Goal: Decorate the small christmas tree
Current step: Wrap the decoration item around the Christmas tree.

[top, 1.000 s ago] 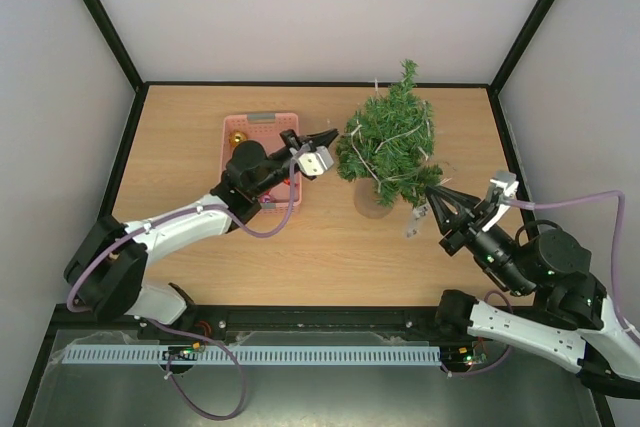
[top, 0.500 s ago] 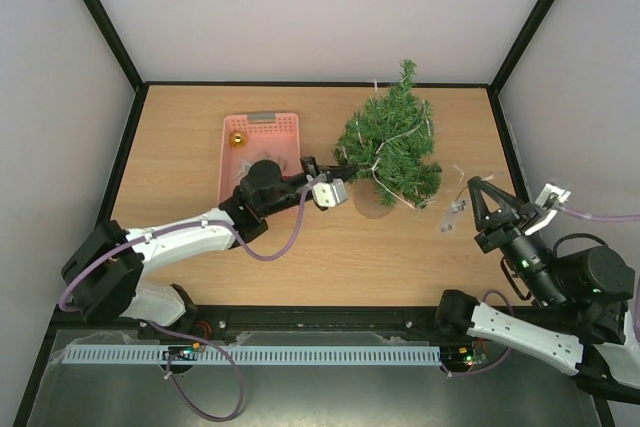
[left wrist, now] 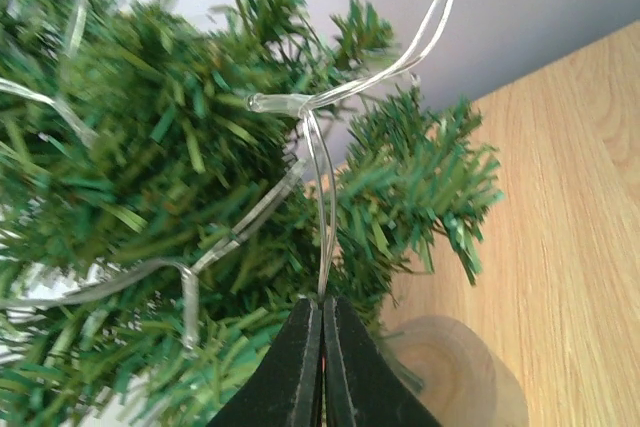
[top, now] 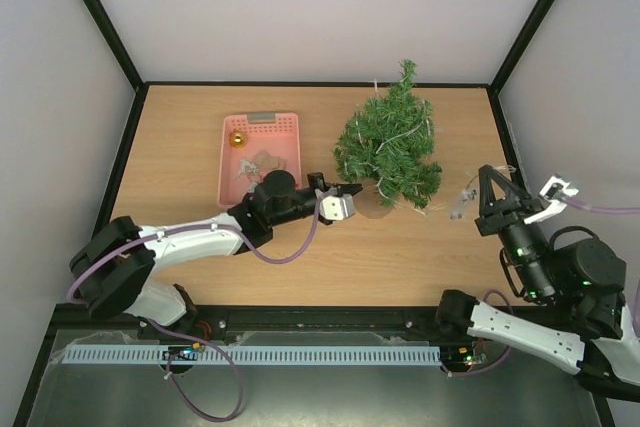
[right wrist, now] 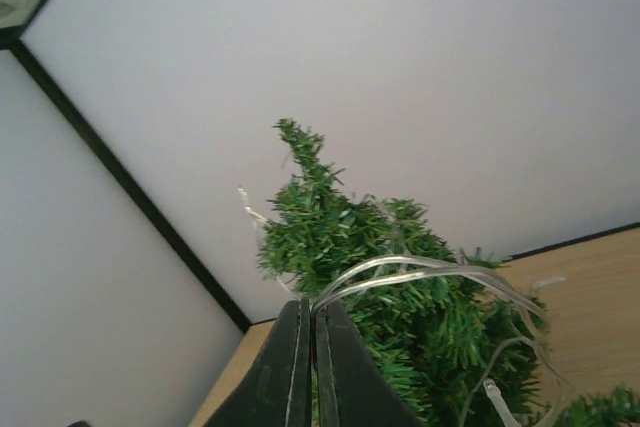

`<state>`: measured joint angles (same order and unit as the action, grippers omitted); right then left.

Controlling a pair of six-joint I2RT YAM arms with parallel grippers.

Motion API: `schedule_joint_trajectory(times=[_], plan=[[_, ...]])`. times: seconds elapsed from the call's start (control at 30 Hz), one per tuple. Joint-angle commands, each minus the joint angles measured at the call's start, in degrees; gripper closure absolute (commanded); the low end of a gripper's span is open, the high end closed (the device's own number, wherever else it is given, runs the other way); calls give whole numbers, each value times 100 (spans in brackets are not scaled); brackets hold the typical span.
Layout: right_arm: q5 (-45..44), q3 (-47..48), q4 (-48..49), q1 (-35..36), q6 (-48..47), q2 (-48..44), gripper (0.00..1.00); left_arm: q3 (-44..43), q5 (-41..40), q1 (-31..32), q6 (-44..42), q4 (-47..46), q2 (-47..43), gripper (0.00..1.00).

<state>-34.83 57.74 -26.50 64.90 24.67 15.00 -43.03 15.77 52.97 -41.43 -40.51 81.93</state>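
Needles, bushy and dark green, clothed the small christmas tree (top: 388, 147), a cone on a round pale wooden base, standing on the wood-grain counter (top: 180, 137) right of the pink slotted basket (top: 226, 157). A glossy clear light string (left wrist: 322, 197) draped its branches. Left jaws, closed on that string, sat at the tree's lower foliage; right jaws, likewise pinched shut on it, stood just right of the tree

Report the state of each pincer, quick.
Left pincer: closed on the clear light string by the small christmas tree.
Right pincer: closed on another stretch of the same light string.
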Motion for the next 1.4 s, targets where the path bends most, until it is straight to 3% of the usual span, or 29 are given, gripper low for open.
schedule_joint_trajectory(times=[0.0, 0.17, 0.37, 0.63, 0.77, 1.0, 1.37], plan=[[-963, 165, -324, 14, 284, 363, 98, 12, -55, 34, -43, 199, 149, 98], [-1689, 178, -182, 14, -53, 766, 98, -72, -187, 42, -91, 338, 312, 98], [-2623, 105, 445, 22, -1186, 1564, 98, -122, -218, 64, -18, 288, 411, 98], [-2886, -1, 1091, -210, -1998, 2351, 98, -152, -197, 99, -44, 333, 487, 98], [-2187, -174, 1479, -1287, -2386, 2557, 98, -188, -210, 121, -71, 321, 529, 98], [-316, 101, 1447, -3195, -1996, 3321, 98, -263, -316, 160, -70, 309, 561, 98], [1788, 407, 1982, -5371, -1398, 4310, 98, -270, -658, 252, -71, 7, 640, 94]])
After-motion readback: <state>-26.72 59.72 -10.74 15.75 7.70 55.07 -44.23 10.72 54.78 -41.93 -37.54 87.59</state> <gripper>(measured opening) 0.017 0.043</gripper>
